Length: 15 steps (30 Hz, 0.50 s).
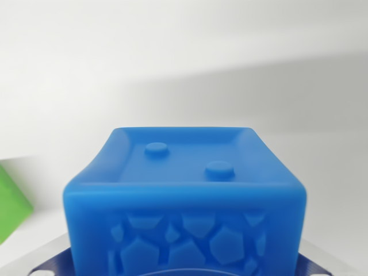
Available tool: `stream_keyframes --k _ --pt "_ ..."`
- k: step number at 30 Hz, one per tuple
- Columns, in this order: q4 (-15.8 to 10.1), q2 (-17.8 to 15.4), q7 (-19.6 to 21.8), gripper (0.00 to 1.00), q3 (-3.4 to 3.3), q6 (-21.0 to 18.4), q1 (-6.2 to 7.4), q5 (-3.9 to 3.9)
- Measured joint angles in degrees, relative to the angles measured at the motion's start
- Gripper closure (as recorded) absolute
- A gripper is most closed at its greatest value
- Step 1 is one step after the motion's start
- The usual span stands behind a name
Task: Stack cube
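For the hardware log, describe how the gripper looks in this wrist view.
Only slivers of the fingers show, at the bottom corners: pale grey, metallic-looking, flat-edged pieces with dark, slot-shaped openings. No cables or markings are visible.

Only slivers of the tool (184, 272) show: pale grey metal edges at both lower corners, backed by dark blue plates.

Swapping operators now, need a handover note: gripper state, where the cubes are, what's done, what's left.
Gripper: fingertips not visible in the wrist view; state cannot be told.
Blue soft-looking cube with two raised studs on top: fills the lower centre, right up against the camera, so possibly held, unconfirmed.
Green block: only a corner shows at the wrist view's left edge, on the white surface, apart from the blue cube.
Done: no stack yet.
Left: place one cube on the other.
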Motion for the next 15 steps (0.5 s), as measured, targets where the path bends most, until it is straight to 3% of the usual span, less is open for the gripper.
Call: stream_keyframes --k 15 --pt "-3.1 -2.8 -0.9 1.0 0.9 0.3 1.74 -1.05"
